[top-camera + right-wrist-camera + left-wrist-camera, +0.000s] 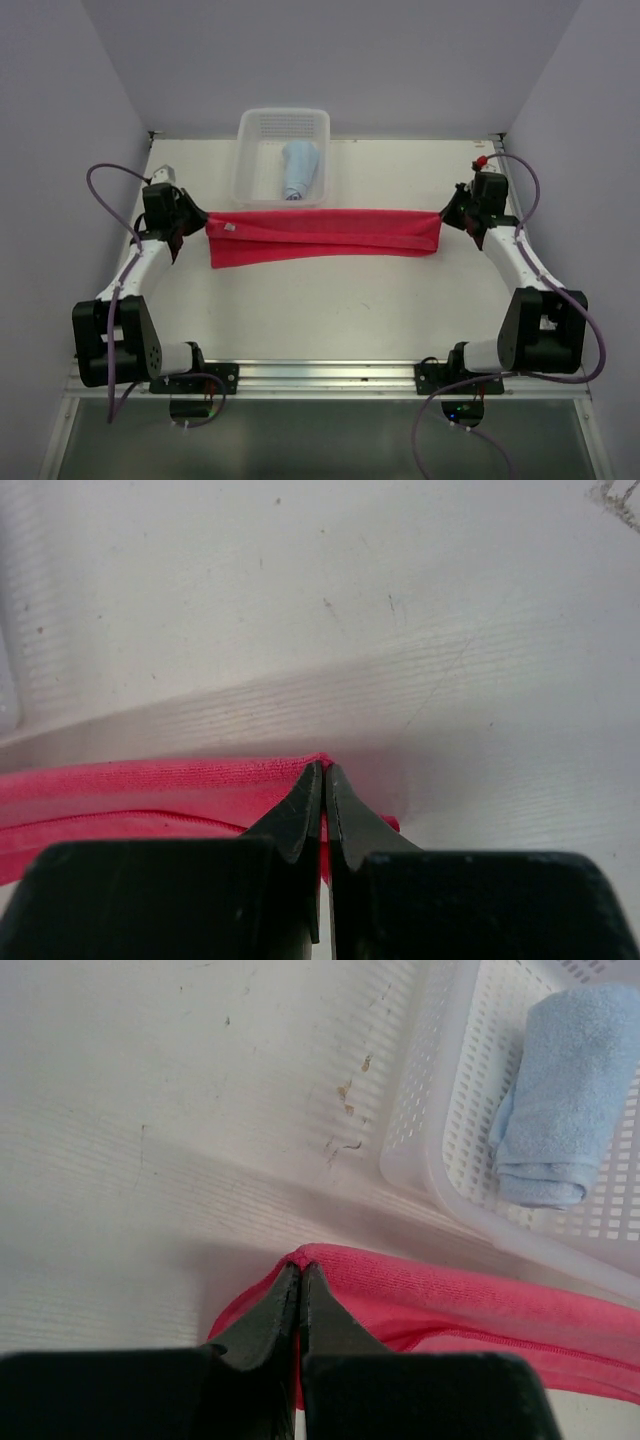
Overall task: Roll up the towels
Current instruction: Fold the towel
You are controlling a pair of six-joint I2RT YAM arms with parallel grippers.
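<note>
Taut pink towel (322, 238), rolled blue towel (300, 168)

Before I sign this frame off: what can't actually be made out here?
- Left wrist view: the left fingers cover the pinched corner of the pink towel; its far end runs off the right edge.
- Right wrist view: the right fingers hide the other corner.
- Top view: the white tag on the towel is too small to read.
- Blue towel in the basket: the left wrist view's right edge cuts it off.
</note>
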